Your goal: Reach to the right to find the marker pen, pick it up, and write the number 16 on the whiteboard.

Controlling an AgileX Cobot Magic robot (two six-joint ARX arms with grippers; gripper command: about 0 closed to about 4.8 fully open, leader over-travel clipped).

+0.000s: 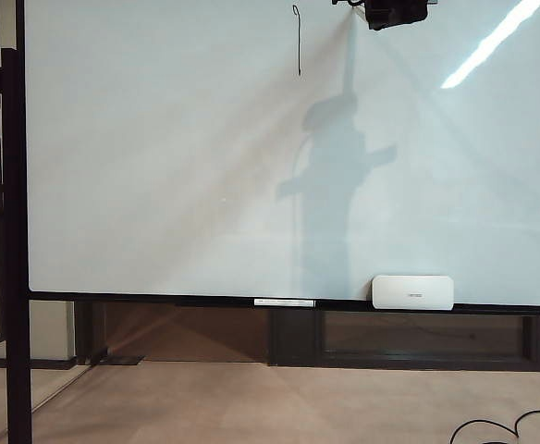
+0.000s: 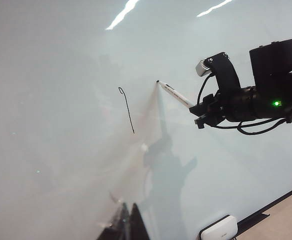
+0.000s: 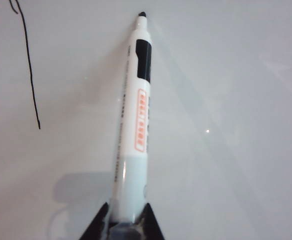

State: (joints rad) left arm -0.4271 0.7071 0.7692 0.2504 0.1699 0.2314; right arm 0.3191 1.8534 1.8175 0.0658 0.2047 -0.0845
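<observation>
The whiteboard (image 1: 159, 185) carries one stroke (image 1: 299, 42) near its top edge, an eraser (image 1: 412, 291) on its bottom ledge; the right gripper (image 3: 128, 220) pinches the pen (image 3: 136, 115), the left gripper's (image 2: 127, 225) state unclear.

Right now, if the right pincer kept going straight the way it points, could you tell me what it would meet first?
Most likely the whiteboard. The right pincer holds the marker, whose tip sits at or nearly on the board, just right of the drawn 1. Contact is hard to judge.

The right claw (image 1: 387, 11) is cut off by the exterior view's top edge.
</observation>
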